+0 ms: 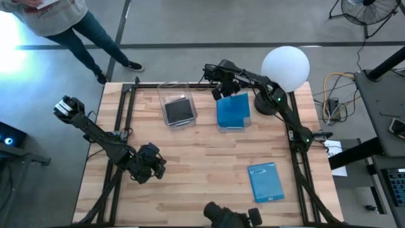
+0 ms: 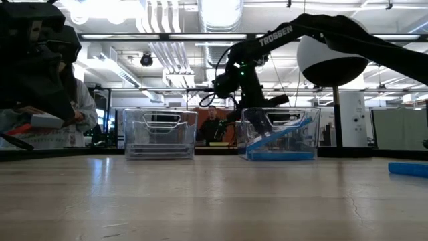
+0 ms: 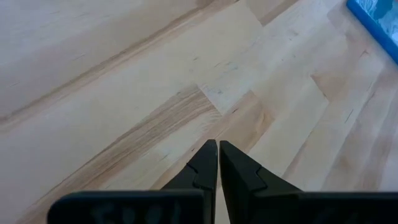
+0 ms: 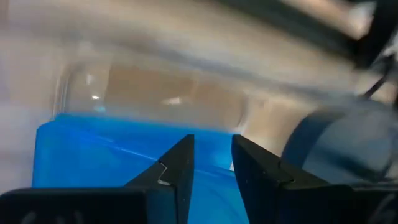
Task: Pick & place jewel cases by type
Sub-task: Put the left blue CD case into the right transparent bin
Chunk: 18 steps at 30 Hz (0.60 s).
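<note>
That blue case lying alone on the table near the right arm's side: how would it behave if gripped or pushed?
The blue case looks thin and flat, so probably stiff and light. Lying flush on the smooth wooden table, it would likely slide rather than tip. Its low edge may be hard to pinch.

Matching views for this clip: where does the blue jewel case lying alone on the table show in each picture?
High view: the lone blue jewel case lies flat at lower right, apart from both bins.
Low view: a thin blue strip at the far right edge.
Left wrist view: one blue corner at upper right.
Right wrist view: not in it.
Shared landmark: the wooden table.
</note>
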Motion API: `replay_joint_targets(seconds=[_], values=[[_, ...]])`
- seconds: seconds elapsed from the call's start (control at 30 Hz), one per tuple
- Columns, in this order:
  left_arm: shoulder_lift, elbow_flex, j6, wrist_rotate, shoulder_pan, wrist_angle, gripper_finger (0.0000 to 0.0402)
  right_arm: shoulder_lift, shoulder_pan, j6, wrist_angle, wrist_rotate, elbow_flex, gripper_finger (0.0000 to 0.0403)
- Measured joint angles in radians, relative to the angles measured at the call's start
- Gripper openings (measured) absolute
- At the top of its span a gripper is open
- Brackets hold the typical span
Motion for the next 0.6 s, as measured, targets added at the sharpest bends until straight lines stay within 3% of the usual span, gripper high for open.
replay_joint_targets(seconds=[0.2, 0.4, 0.47, 0.6], values=[[0.000, 0.000, 0.007, -0.007, 0.000, 0.000, 0.0000, -0.020, 0.015, -0.068, -0.009, -0.244, -0.004, 0.0093], [0.000, 0.000, 0.014, -0.008, 0.000, -0.001, 0.0000, -0.042, 0.024, -0.104, -0.008, -0.369, -0.006, 0.0093], [0.000, 0.000, 0.014, -0.008, 0.000, -0.002, 0.0000, -0.049, 0.025, -0.119, -0.008, -0.364, -0.007, 0.0093], [0.000, 0.000, 0.014, -0.008, 0.000, -0.003, 0.0000, -0.064, 0.036, -0.215, -0.008, -0.207, -0.004, 0.0093]])
